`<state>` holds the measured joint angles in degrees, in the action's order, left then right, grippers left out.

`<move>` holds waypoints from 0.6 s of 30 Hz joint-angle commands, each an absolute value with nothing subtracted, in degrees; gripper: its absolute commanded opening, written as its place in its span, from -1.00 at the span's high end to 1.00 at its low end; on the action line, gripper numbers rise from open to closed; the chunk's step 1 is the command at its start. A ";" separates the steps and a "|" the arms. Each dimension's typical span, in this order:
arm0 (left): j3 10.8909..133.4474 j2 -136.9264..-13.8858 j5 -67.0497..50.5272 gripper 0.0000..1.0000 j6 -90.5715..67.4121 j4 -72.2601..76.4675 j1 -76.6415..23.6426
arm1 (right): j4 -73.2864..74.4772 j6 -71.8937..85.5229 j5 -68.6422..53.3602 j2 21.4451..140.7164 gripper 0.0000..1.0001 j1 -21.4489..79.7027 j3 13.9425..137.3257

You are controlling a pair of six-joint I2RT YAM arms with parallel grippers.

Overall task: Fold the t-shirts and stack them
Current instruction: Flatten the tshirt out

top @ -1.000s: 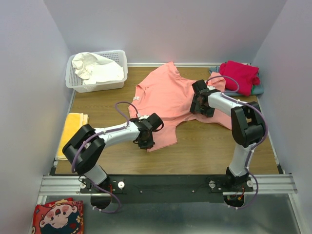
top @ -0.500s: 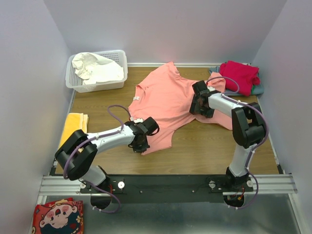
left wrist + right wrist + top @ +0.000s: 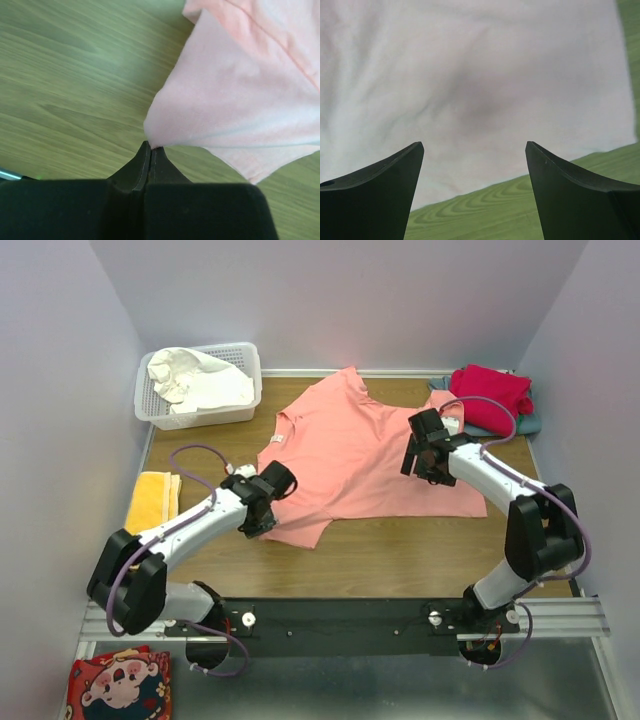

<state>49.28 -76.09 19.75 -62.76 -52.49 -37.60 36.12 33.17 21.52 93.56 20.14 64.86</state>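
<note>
Salmon-pink t-shirt (image 3: 350, 445) lies mid-counter, mostly flat, collar toward the far left. It is not folded yet.

Changed over the last second:
- The left tool (image 3: 150, 148) has dragged the near sleeve's end out to the left. It is clamped tight on that end, jaws fully together with just a pinch of cloth between them.
- The near side edge now runs wider and straighter across the counter (image 3: 420, 550).
- The right arm has swung outward to the right, and the right side of the shirt now lies flatter.
- The right tool (image 3: 475, 145) is spread wide with cloth below it and holds nothing.

My read is that this is the spread-out step and it is nearly done. Folding comes next.

Left edge: a folded yellow cloth (image 3: 152, 500), untouched.

Far right: a crimson-red t-shirt (image 3: 490, 395) sits on a grey-blue t-shirt (image 3: 530, 425). Far left: a white t-shirt (image 3: 200, 380) is bunched in the lattice basket (image 3: 195, 420).

Hard to tell:
- Whether the right fingertips press on the cloth or hang just above it.
- The right wrist view washes the pink to near white.
- The right arm covers part of the shirt's hem end.
- The grey-blue shirt is mostly buried, with only its edges showing.
- The left wrist view shows only the pinched sleeve end.
</note>
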 commanded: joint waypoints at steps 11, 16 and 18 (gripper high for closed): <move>57.04 -73.30 30.49 1.00 -51.07 -53.09 -24.09 | 44.65 47.89 23.99 83.85 -0.81 19.60 48.35; 57.83 -74.97 34.01 1.00 -46.68 -50.28 -18.91 | 46.23 50.44 25.66 81.57 -0.79 18.81 47.02; 58.36 -76.37 34.01 1.00 -43.69 -48.87 -16.01 | 46.67 50.89 25.93 80.69 -0.79 18.55 46.85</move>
<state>56.47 -74.28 28.49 -50.00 -51.96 -20.73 43.90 46.52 23.33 83.99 19.38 47.81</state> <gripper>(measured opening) 0.014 0.895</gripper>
